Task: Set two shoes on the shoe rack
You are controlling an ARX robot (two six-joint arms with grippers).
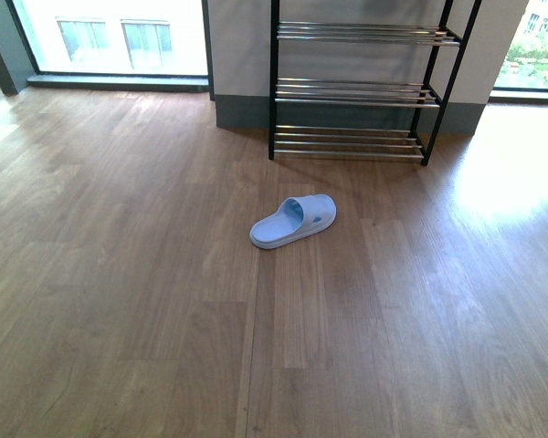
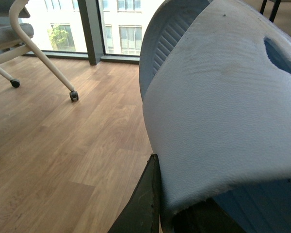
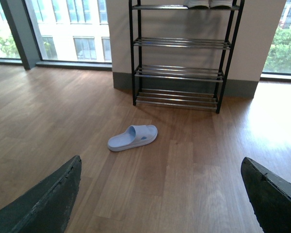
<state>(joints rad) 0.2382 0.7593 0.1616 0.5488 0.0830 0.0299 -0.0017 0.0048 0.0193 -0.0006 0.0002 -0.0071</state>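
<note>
My left claw (image 2: pixel 169 214) is clamped on a pale blue slipper (image 2: pixel 223 111), which hangs clear of the wooden floor (image 2: pixel 58 145) and fills most of the left wrist view. Both dark fingers show, pressed against the edge of the slipper's broad strap. One finger is partly hidden under the strap.

My right claw (image 3: pixel 161 160) is spread wide and holds nothing. Its two dark fingers (image 3: pixel 51 199) sit well apart, with bare floor between them.

In the front view, the second slipper (image 1: pixel 292 222) lies flat on the floor near the middle, its length running from 8 o'clock to 2 o'clock, sole down. The shoe rack (image 1: pixel 352 89) stands at 1 o'clock from it, well apart, against the wall between two windows. It has a black frame and shelves of thin chrome bars. The three shelves I can see in that view are bare.

In the right wrist view, two white-soled things (image 3: pixel 209 4) sit on the rack's top shelf, cut off by the edge, so I cannot tell what they are. A chair on castors (image 2: pixel 73 95) stands by the window.
</note>
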